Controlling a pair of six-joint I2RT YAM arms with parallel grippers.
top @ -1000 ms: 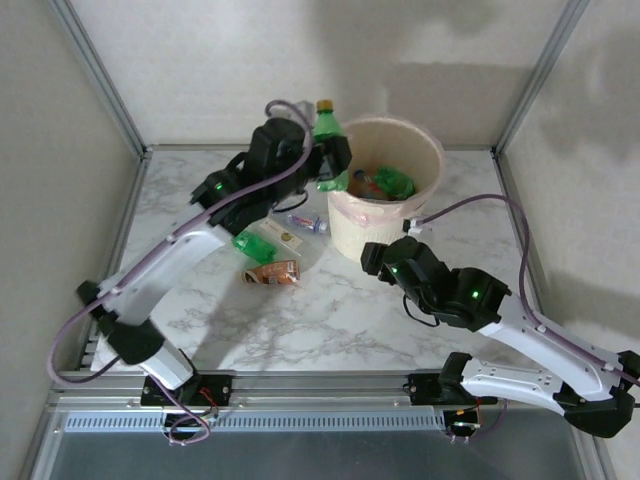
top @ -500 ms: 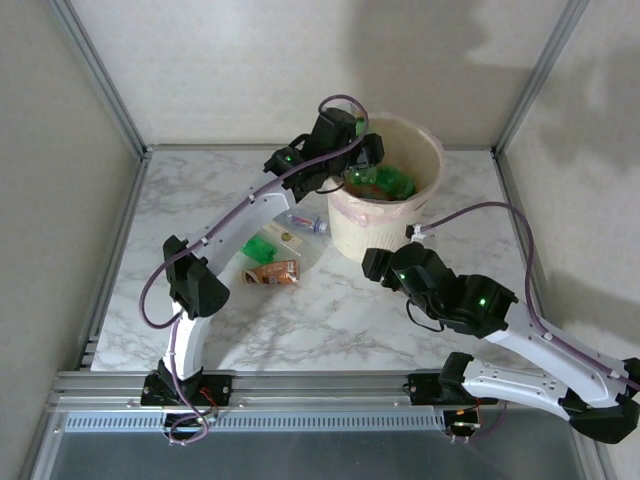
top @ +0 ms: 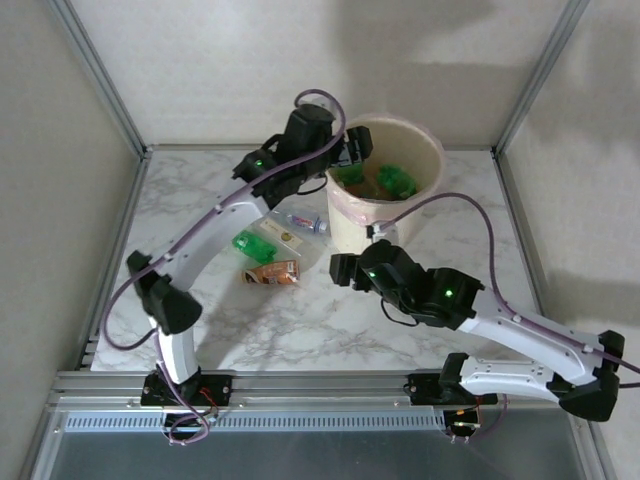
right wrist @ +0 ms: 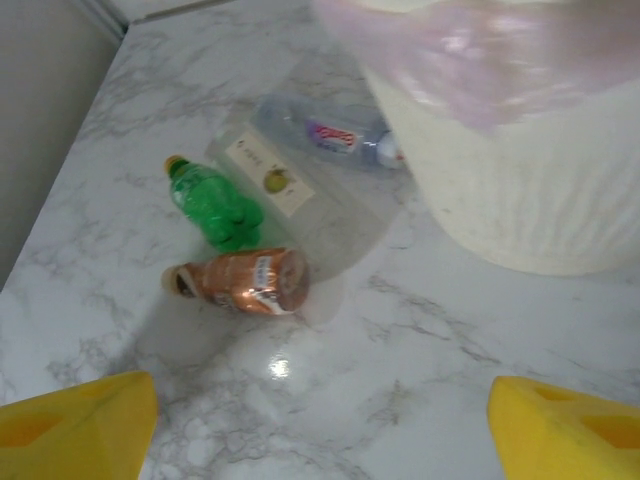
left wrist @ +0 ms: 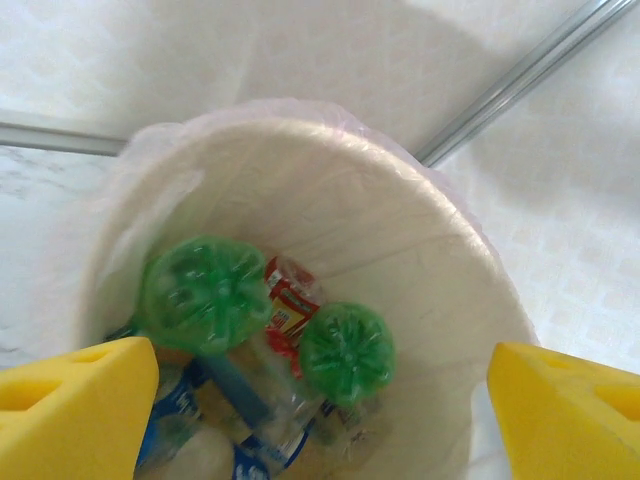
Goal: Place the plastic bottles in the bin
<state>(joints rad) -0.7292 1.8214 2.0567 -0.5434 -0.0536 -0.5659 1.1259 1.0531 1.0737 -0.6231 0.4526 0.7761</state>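
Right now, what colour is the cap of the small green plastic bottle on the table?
Orange-gold, on the green plastic bottle; clearest in the right wrist view.

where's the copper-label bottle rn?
The copper-label bottle lies on the table, left of the bin in the top view, on the near side of the green bottle.

Bin [right wrist: 520, 190] rim — cut off, rt wrist view

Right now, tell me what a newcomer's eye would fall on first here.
The big cream bin at the far side of the table, with the left gripper open above its mouth and green bottles lying inside. Next, the cluster lying to the bin's left: a green bottle, a copper-labelled bottle and a clear bottle.
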